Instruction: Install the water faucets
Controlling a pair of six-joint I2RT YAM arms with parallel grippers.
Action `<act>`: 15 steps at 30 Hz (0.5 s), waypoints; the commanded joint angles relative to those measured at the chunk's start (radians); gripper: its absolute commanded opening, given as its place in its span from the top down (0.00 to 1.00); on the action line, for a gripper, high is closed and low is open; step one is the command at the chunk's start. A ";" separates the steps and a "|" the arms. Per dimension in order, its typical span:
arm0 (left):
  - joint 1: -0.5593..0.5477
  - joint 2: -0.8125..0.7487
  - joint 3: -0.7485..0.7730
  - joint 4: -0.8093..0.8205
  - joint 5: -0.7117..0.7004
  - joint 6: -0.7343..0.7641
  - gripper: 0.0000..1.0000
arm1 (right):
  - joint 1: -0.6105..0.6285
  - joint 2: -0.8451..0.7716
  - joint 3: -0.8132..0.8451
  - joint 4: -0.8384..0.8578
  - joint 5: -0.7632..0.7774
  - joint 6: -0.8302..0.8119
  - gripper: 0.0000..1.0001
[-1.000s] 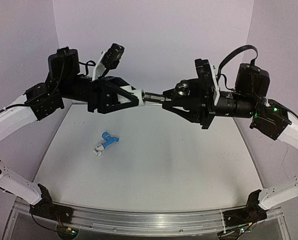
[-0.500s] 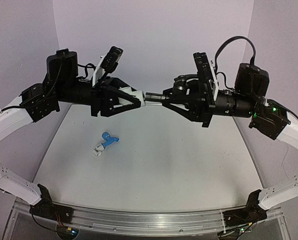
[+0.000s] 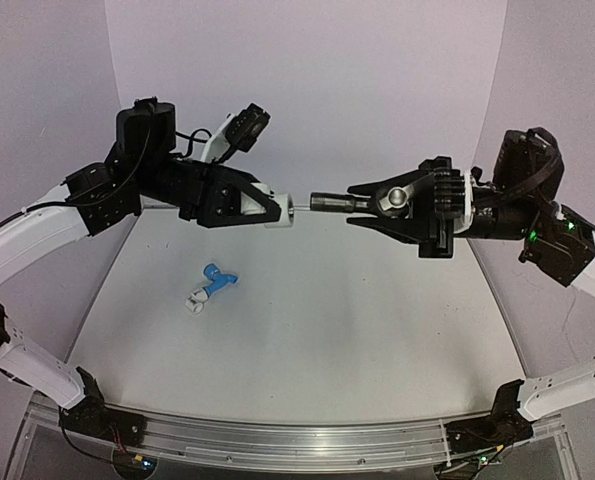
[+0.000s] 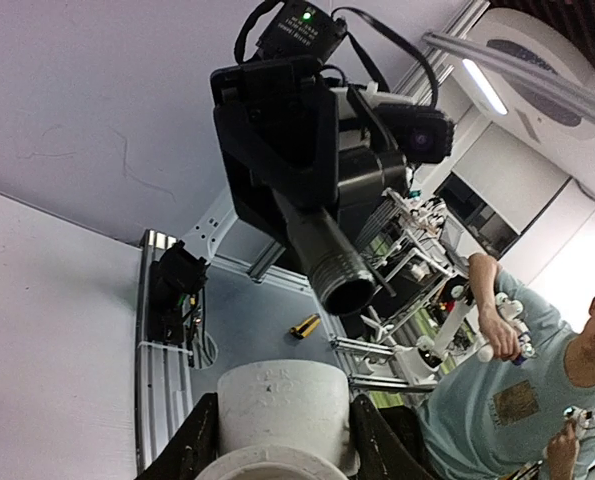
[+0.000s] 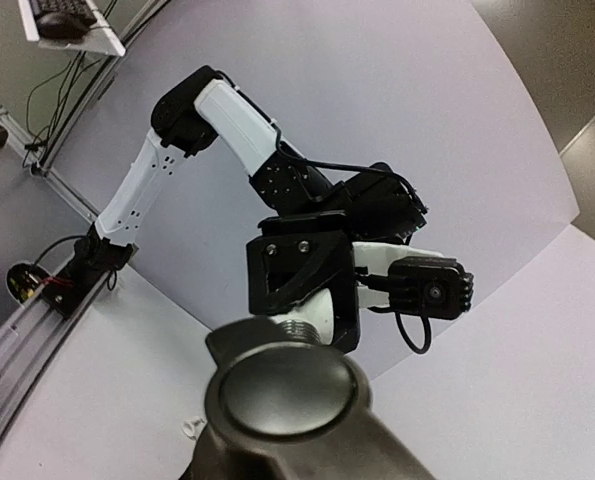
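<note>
My left gripper (image 3: 277, 212) is shut on a small white pipe fitting (image 3: 282, 213), held high over the table. My right gripper (image 3: 365, 204) is shut on the dark silvery-grey metal faucet (image 3: 329, 200), its threaded end pointing left at the fitting across a small gap. In the left wrist view the fitting (image 4: 282, 400) sits between my fingers (image 4: 202, 445) and the faucet's threaded mouth (image 4: 337, 285) faces it. In the right wrist view the faucet's round cap (image 5: 287, 390) fills the bottom. The light blue faucet (image 3: 218, 274) lies on the table at the left.
A small white fitting (image 3: 196, 298) lies against the blue faucet. The white table (image 3: 377, 330) has purple walls on three sides. An aluminium rail (image 3: 297, 440) runs along the near edge between the arm bases.
The faucet's threaded end met the white fitting before. My right arm has drawn back to the right and rolled, opening a small gap. My left arm has shifted slightly.
</note>
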 commanded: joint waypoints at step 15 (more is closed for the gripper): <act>0.006 0.075 0.037 0.255 0.131 -0.343 1.00 | 0.071 0.021 0.017 -0.042 0.129 -0.349 1.00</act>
